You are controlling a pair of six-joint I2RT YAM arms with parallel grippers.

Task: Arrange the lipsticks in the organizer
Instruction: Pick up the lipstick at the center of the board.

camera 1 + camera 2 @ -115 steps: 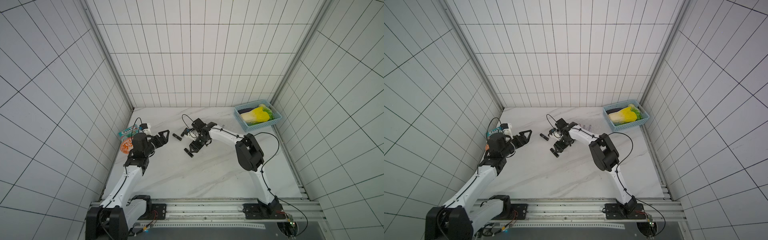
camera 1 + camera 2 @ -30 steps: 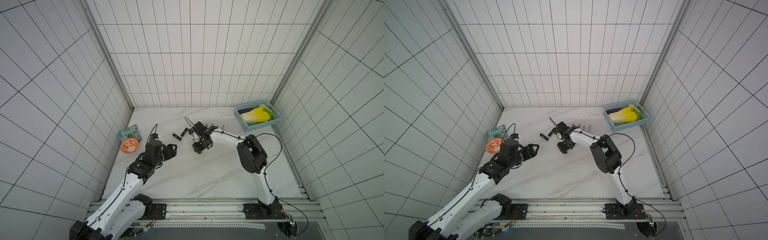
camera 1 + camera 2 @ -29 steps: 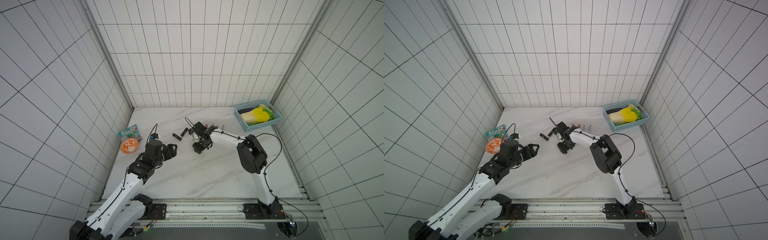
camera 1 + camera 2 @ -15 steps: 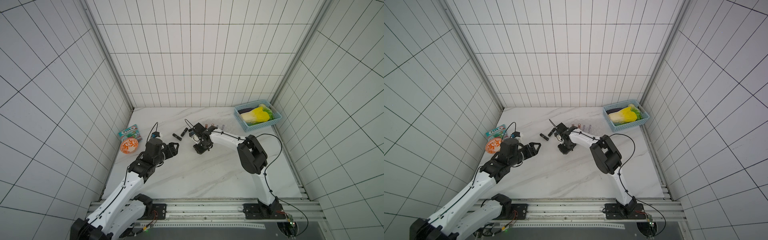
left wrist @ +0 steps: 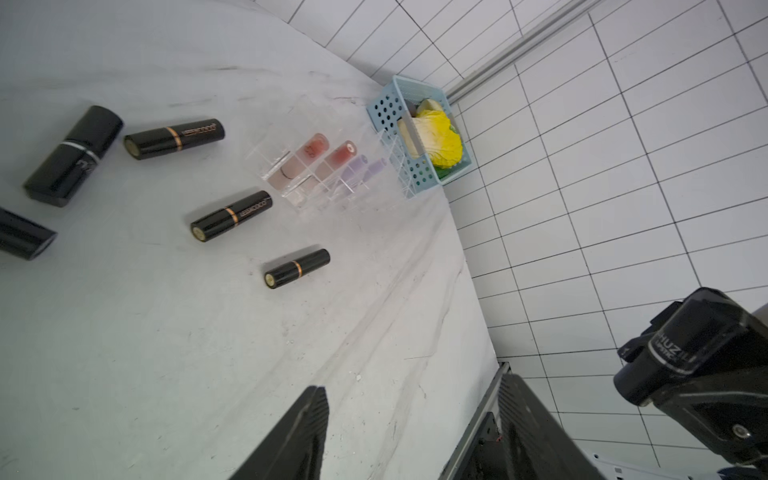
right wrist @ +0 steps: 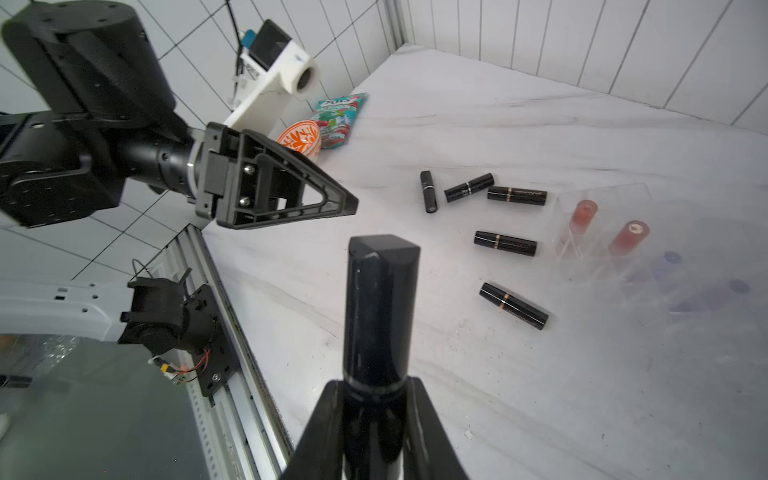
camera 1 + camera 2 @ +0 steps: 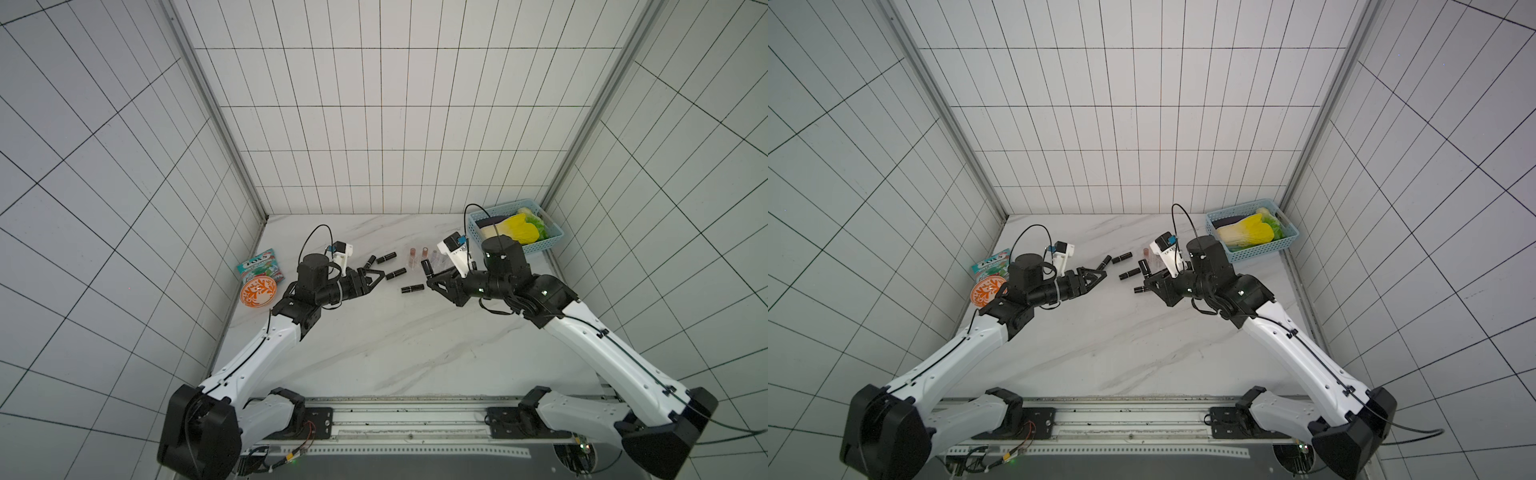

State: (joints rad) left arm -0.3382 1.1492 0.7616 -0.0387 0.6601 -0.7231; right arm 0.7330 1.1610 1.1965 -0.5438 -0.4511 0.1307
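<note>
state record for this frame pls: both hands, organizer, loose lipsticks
right hand: shut on a black lipstick, held above the table
left hand: open, empty, above the table
organizer: two pinkish tubes and two lavender tubes standing in slots; some slots free
loose lipsticks: five black ones lying on the table, outside the organizer
</note>
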